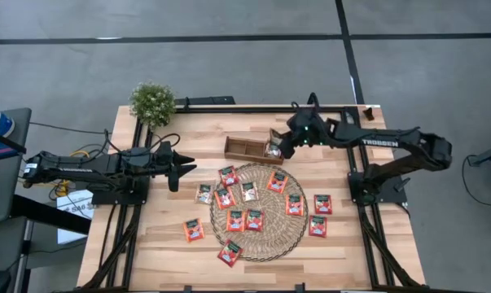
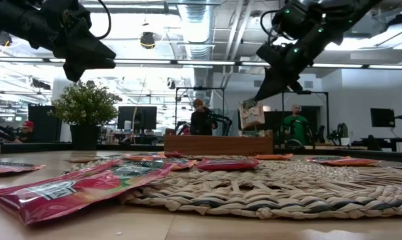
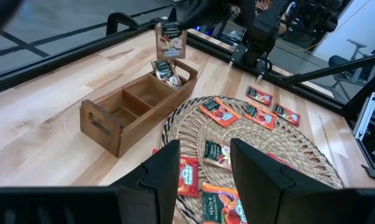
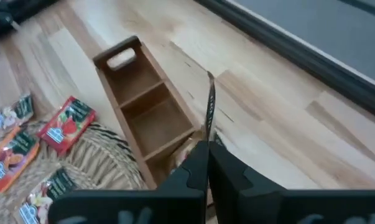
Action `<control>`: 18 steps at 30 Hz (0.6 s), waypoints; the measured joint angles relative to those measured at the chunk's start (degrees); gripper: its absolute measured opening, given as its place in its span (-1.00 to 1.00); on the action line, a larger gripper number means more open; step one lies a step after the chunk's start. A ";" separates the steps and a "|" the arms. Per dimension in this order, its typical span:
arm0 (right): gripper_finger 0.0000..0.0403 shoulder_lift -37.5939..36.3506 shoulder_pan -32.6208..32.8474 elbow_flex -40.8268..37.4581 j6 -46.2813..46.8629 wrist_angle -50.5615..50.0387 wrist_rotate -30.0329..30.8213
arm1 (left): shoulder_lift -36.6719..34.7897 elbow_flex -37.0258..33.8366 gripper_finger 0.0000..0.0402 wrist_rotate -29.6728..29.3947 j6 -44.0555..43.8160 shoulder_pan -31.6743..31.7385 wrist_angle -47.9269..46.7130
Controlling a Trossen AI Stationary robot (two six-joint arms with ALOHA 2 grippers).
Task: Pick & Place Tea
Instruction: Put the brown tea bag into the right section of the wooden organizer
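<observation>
Sachet (image 3: 170, 39) pinched shut in right gripper (image 2: 257, 99), hanging over tray's (image 3: 112, 124) right-end compartment, one already inside. I see risk: off-centre release, sachet lands outside. Left gripper (image 3: 203, 171) open, empty, left of mat (image 1: 265, 244).

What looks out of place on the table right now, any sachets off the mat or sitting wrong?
Three red sachets lie off the woven mat on bare wood: one toward the left arm, two toward the right. The right gripper pinches a pale sachet above the tray; another leans tilted in the end compartment. No damage visible.
</observation>
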 joint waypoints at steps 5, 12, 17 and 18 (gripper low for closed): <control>-1.00 -0.56 2.30 -2.27 2.29 1.26 1.90 | -0.01 0.00 -0.34 0.01 0.00 0.00 0.00; -1.00 -0.34 3.61 -3.87 2.37 3.99 1.71 | 0.00 0.00 -0.34 0.17 -0.02 0.01 0.01; -1.00 0.65 3.57 -5.26 2.80 5.16 0.47 | 0.01 0.00 -0.34 1.31 -0.60 0.01 0.02; -1.00 0.93 3.57 -5.32 2.80 5.09 0.35 | 0.00 0.00 -0.34 1.31 -0.66 0.02 0.02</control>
